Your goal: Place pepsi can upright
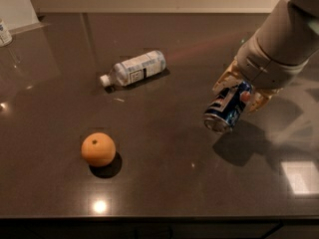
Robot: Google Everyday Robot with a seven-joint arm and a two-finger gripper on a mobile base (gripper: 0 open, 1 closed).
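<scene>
The pepsi can [227, 108] is dark blue with a silver end and hangs tilted in the air at the right, its silver end pointing down and toward the front left. My gripper [239, 91] is shut on its upper part, with tan fingers [224, 81] on either side. The can is lifted off the dark table [164, 183], and its shadow lies on the tabletop below and to the right of it.
A clear plastic bottle [133, 67] with a white label lies on its side at the middle back. An orange [98, 149] sits at the front left. Part of a small container [4, 32] shows at the far left edge.
</scene>
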